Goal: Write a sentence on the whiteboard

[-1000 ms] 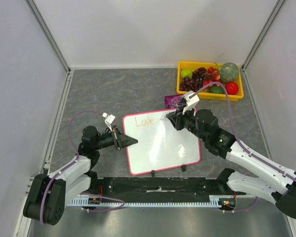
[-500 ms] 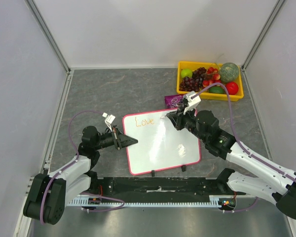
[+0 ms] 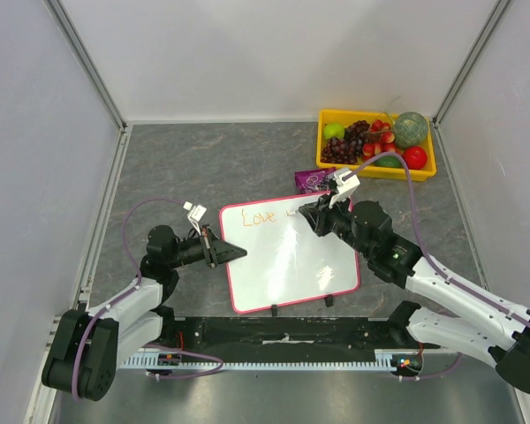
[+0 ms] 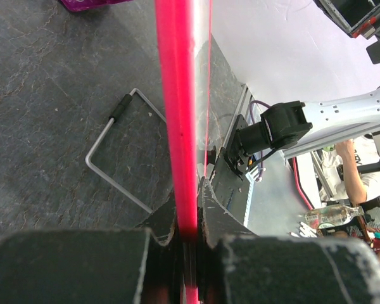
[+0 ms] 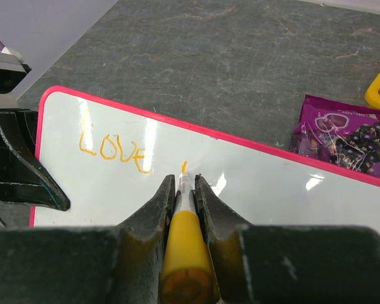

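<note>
Though partial, sentence [image 3: 259, 217] "Love" on whiteboard [image 3: 283, 265].

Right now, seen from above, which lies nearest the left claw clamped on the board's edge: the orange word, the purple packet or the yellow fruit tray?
From the left gripper, top view:
1. orange word, at the upper left of the whiteboard, just beyond the gripper.
2. purple packet, past the whiteboard's far right corner.
3. yellow fruit tray, far back right.

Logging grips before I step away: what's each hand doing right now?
Left hand: closed on the whiteboard frame.
Right hand: closed on the orange marker.
</note>
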`<state>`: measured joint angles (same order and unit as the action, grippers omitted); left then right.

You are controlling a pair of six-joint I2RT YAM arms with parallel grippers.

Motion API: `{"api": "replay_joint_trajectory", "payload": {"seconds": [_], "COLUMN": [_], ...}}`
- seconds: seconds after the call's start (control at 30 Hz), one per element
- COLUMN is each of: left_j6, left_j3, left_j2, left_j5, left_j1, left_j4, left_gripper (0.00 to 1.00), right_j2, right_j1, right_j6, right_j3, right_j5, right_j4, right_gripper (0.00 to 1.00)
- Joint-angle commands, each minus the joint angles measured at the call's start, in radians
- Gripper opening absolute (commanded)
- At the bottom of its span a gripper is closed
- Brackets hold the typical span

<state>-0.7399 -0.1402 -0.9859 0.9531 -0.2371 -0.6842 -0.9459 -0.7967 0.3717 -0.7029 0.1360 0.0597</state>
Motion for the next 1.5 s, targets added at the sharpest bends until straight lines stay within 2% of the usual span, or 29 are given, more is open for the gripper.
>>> {"api": "replay_joint_trajectory", "payload": {"seconds": [0.0,0.4,1.47], "left_j6": [0.146,0.148,0.151], "left_j3": [0.025,0.024,0.024], "left_j2": [-0.010,-0.016,-0.013], "left_j5": [-0.053,-0.054,-0.053], "left_j1": [0.002,-0.001,-0.007], "left_j4": [0.006,0.003,0.003], "left_gripper": [0.02,0.02,0.02], "right_j2": [0.022,0.010,-0.034], "right_j1": [-0.004,-0.004,-0.004], "right_j6": [-0.002,-0.008,-0.008], "right_j3": [0.025,0.020,-0.055], "right_j5": [0.004,-0.018,0.053], "right_j4": [-0.017,-0.018,0.009], "right_gripper": [0.00,0.00,0.00]}}
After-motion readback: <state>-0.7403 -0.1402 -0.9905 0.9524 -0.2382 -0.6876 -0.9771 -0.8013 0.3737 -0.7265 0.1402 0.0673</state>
